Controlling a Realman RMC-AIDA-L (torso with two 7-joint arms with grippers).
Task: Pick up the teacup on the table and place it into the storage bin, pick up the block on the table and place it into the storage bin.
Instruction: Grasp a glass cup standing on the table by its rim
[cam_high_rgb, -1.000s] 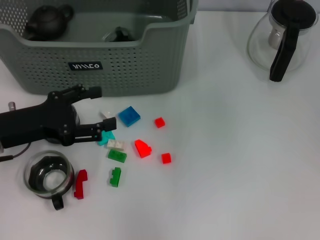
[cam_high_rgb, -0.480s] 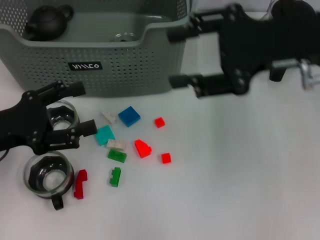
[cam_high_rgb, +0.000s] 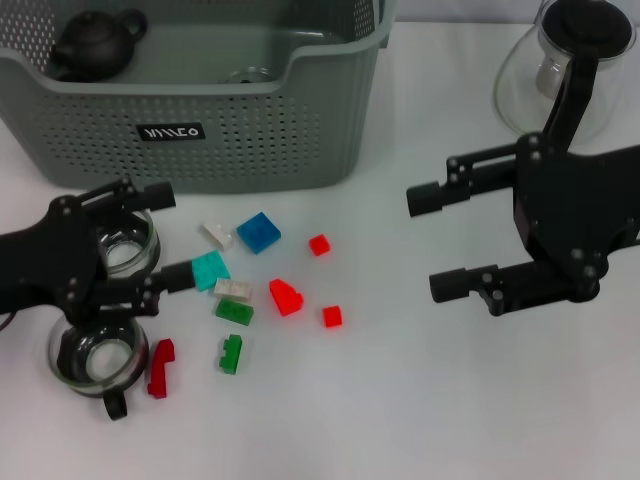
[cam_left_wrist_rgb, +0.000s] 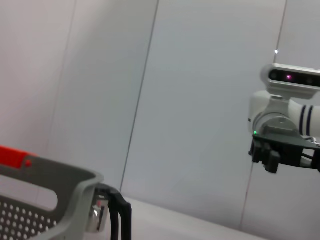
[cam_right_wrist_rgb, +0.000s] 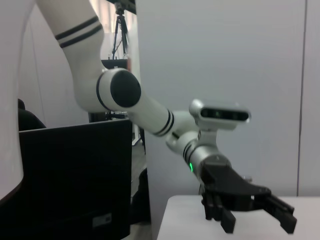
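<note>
L gripper, R gripper agape

The storage bin is cut off by the head view's top and left edges, so its far rim goes unseen. The left gripper covers part of a glass teacup between its spread jaws. The right gripper hides part of the glass pot's black handle; that pot runs past the top edge.

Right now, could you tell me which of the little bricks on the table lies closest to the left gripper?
The turquoise brick: it sits right at the tip of the left gripper's lower finger, while the other bricks lie farther off.
</note>
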